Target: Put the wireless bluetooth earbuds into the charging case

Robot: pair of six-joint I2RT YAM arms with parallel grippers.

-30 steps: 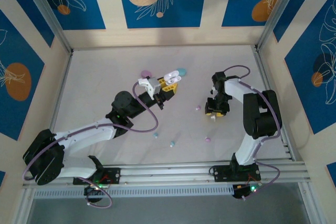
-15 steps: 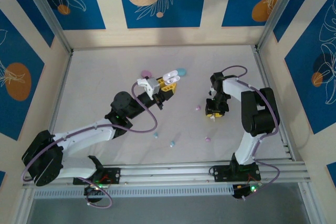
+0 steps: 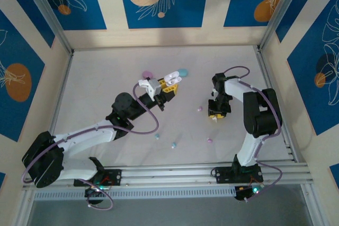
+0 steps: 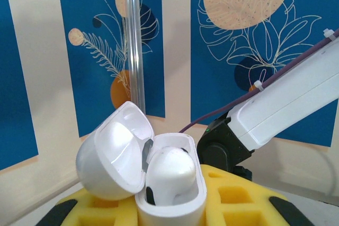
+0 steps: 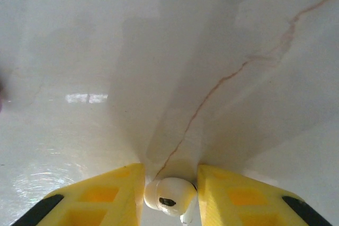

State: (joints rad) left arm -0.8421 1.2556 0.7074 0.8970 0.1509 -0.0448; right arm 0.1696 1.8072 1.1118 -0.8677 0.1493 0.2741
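Your left arm stretches out over the middle of the surface (image 3: 100, 78). The left hand (image 3: 169, 86) is lifted and clamped tight on the base of the white case (image 4: 167, 205). The case stands upright with its lid swung open to the left, and a seated bud (image 4: 170, 173) rests in its well.

Your right arm is folded back on itself, right of centre, with the wrist pointing straight down. The right hand (image 5: 170, 183) is low at the surface, drawn narrow, with its yellow pads (image 5: 114, 191) against both sides of a second bud (image 5: 168, 197), white, lying between them. A pink bud (image 3: 199, 109) lies just left of that hand. Two blue buds (image 3: 157, 136) sit nearer the arm bases.

Against a second ago, your right hand has closed in markedly around the second bud and its wrist has shifted slightly. Your left arm and the case have stayed put.
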